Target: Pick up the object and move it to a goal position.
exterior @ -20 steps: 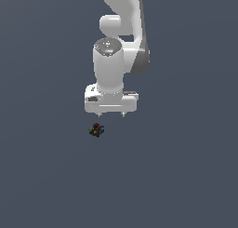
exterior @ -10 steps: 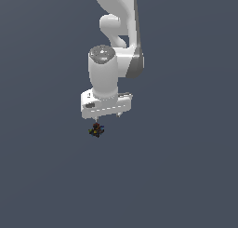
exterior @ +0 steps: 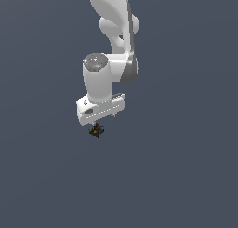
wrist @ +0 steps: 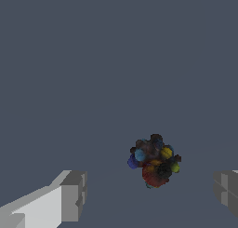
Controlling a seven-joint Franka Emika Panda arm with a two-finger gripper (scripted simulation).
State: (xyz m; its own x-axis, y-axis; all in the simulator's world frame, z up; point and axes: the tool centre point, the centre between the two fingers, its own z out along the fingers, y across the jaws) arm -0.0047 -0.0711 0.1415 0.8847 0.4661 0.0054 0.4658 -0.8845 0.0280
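Observation:
The object [exterior: 96,130] is a tiny dark lumpy thing with red, yellow and blue specks, lying on the grey floor. In the exterior view the white gripper [exterior: 99,122] hangs right above it, with the hand covering all but the tips of the fingers. In the wrist view the object [wrist: 154,160] lies between the two grey fingertips, one finger [wrist: 73,196] on one side and the other finger [wrist: 226,191] at the frame's edge. The gripper [wrist: 149,194] is open and wide apart, touching nothing.
A plain dark grey floor [exterior: 186,176] fills both views. The white arm [exterior: 116,31] rises from the hand toward the top of the exterior view.
The gripper has moved toward the exterior view's left and come down, from beside and above the object to right over it. The object has not moved.

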